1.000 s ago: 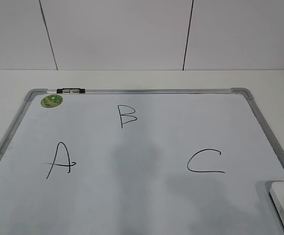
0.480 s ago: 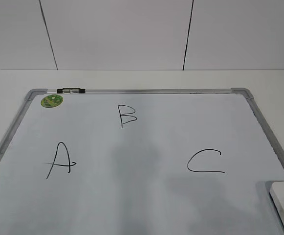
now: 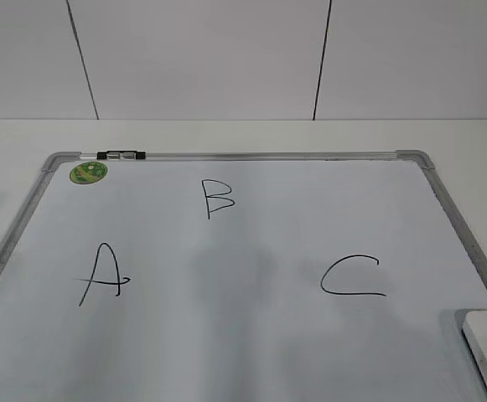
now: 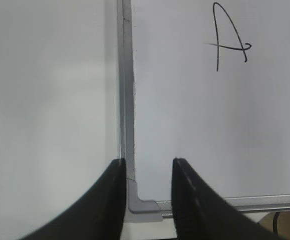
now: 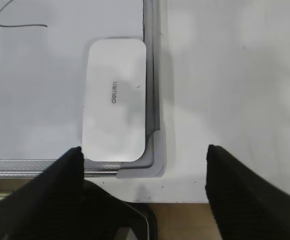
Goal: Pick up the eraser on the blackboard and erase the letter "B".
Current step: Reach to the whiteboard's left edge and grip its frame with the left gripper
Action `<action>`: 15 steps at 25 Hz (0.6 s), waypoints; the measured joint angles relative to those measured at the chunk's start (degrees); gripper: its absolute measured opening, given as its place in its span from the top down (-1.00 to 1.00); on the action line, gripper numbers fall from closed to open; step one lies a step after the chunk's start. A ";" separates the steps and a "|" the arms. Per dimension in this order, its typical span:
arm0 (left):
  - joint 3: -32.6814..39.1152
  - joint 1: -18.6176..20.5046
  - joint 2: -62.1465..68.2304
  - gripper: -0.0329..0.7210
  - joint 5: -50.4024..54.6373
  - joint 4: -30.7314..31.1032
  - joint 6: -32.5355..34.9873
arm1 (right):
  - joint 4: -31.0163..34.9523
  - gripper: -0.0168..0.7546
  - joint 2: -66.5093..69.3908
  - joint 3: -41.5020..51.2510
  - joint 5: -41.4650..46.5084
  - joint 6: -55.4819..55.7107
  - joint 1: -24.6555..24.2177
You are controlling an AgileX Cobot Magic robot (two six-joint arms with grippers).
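while our arms wait low, the eraser [image 5: 115, 100] lies flat in the near right corner of the blackboard [image 3: 310, 226], touching its frame. the letter "B" [image 3: 218, 198] sits near the far edge, between the "A" [image 3: 102, 275] and "C" [image 3: 352, 277]. our right gripper [image 5: 144, 161] is spread wide and holds nothing. our left gripper [image 4: 148, 167] has a narrow gap over the near left corner.

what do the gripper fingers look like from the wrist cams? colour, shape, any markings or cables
Both grippers show only as fingers. The left gripper has plain black fingers, curved and tapering to rounded tips. The right gripper has broader black fingers, matte and slightly grainy. No markings or cables are visible. The exterior view shows neither arm.
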 joint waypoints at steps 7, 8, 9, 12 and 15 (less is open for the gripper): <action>-10.63 0.00 23.95 0.28 -1.30 2.42 0.00 | 2.35 -0.56 10.50 -2.74 -0.24 1.64 0.00; -11.83 0.00 27.13 0.28 -1.62 2.84 -0.04 | 2.47 -0.56 11.28 -3.29 -0.24 1.64 0.00; -13.25 0.00 30.20 0.28 -2.24 3.22 -0.04 | 2.72 -0.56 12.24 -4.07 -0.24 1.64 0.00; -17.29 0.00 38.22 0.28 -3.81 3.84 0.19 | 3.19 -0.56 14.04 -6.02 -0.24 1.64 0.00; -21.34 0.00 44.97 0.29 -5.10 4.18 1.31 | 3.30 -0.56 15.33 -7.39 0.35 1.64 0.00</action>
